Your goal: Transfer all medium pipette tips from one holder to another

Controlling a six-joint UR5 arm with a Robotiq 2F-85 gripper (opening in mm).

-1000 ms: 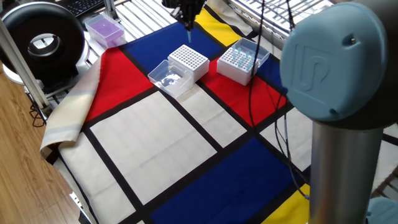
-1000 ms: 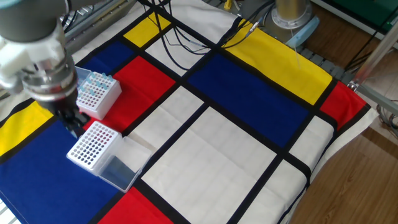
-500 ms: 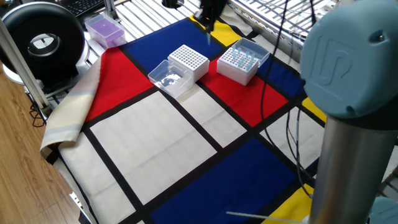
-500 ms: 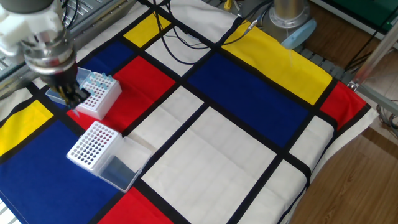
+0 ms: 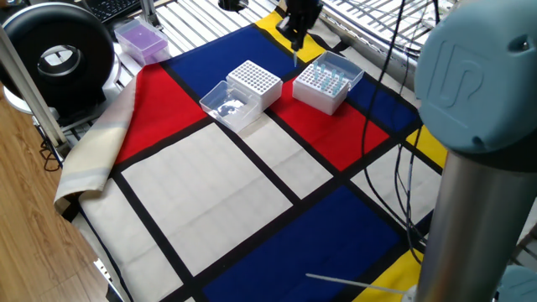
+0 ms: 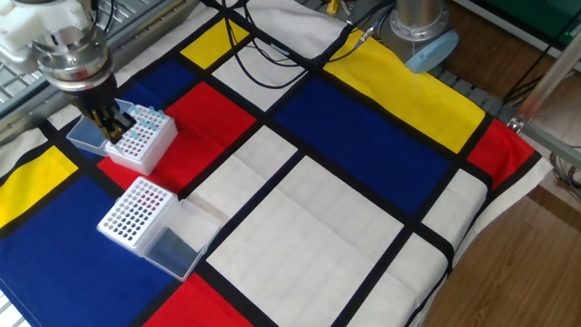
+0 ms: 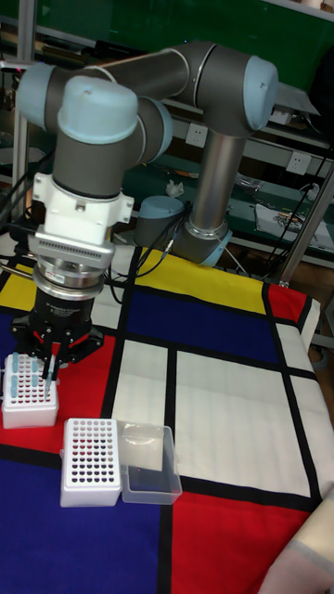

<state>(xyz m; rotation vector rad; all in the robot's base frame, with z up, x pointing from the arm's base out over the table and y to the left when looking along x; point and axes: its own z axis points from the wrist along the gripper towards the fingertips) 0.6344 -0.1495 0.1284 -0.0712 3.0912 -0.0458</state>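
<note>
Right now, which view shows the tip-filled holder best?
One fixed view: the tip-filled holder faces the camera, top grid and pale-blue tips unobstructed, gripper just behind it. In the other fixed view the gripper overlaps the holder's far edge. The tall fixed view shows the holder at the frame's left edge, partly behind the gripper.

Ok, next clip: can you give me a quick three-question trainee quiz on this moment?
1. True or false: the hand is above the holder with blue tips.
2. The small box off the cloth, near the black round device, is: A purple, B green, C orange.
3. Fill in: ___ white perforated holders sit on the cloth.
Key: 1 true; 2 A; 3 two.
</note>
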